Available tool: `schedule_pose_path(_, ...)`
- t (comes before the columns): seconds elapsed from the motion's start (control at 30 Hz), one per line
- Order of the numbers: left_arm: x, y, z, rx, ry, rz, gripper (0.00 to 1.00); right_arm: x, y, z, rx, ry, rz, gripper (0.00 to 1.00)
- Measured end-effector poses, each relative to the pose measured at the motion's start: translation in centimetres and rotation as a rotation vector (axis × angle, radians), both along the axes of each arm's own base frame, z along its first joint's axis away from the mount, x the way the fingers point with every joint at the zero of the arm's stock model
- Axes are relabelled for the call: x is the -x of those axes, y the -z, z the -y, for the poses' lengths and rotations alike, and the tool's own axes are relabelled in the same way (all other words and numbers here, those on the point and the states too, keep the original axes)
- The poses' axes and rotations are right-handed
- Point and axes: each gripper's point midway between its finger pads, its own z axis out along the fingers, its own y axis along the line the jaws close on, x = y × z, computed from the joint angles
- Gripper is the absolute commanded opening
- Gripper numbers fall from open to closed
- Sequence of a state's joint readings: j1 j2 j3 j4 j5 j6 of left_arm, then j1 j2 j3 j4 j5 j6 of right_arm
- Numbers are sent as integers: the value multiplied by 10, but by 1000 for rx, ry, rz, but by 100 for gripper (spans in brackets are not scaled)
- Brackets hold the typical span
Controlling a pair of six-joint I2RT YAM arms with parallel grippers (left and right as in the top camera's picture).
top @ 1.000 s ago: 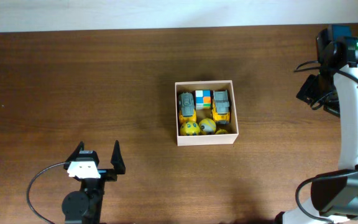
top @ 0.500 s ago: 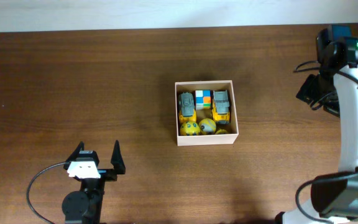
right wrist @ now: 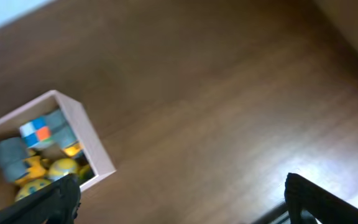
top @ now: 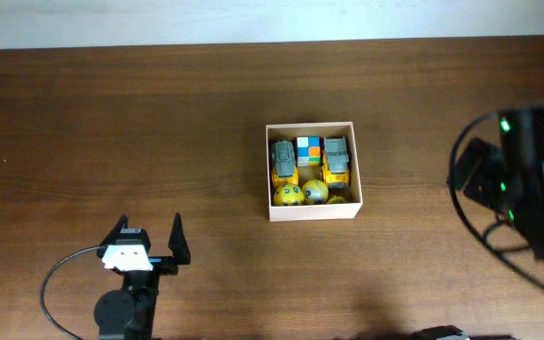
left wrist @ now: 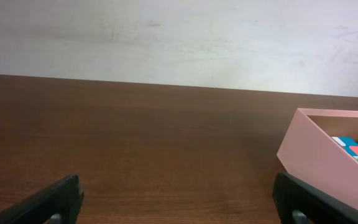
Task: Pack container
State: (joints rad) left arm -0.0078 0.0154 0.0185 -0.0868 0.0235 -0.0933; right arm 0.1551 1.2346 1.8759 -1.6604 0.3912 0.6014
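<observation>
The container (top: 312,211), a pale pink square box, sits mid-table holding two yellow-and-grey toy trucks (top: 284,161), a colourful cube (top: 309,149) and yellow balls (top: 289,195). My left gripper (top: 147,236) stands open near the front left, well apart from the box. In the left wrist view that gripper (left wrist: 179,208) has only bare table between its fingers, with the container (left wrist: 322,155) ahead to the right. My right arm (top: 527,175) is a blur at the right edge. In its wrist view the right gripper (right wrist: 182,202) is open above bare wood, and the container (right wrist: 95,149) lies at lower left.
A pale wall (left wrist: 179,37) runs along the table's far edge. A black cable (top: 59,279) loops beside the left arm's base. Brown tabletop (top: 159,123) surrounds the box on all sides.
The right arm has swung from the far right corner toward the front and now shows motion blur. The left arm and the box with its toys have not moved.
</observation>
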Motion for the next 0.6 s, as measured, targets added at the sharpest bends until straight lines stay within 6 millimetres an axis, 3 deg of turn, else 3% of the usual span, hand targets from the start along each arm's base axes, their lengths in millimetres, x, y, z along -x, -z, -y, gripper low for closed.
schedule_pose_path(0.2,0,0,0,0,0,0,99,17,-14,-1,-27,-25,190,99)
schedule_pose_path(0.37,0,0,0,0,0,1,99,9,-16,-12,-20,-155,454,99)
schedule_pose_path(0.6,0,0,0,0,0,0,99,-3,24,-41,19,-386,643,99)
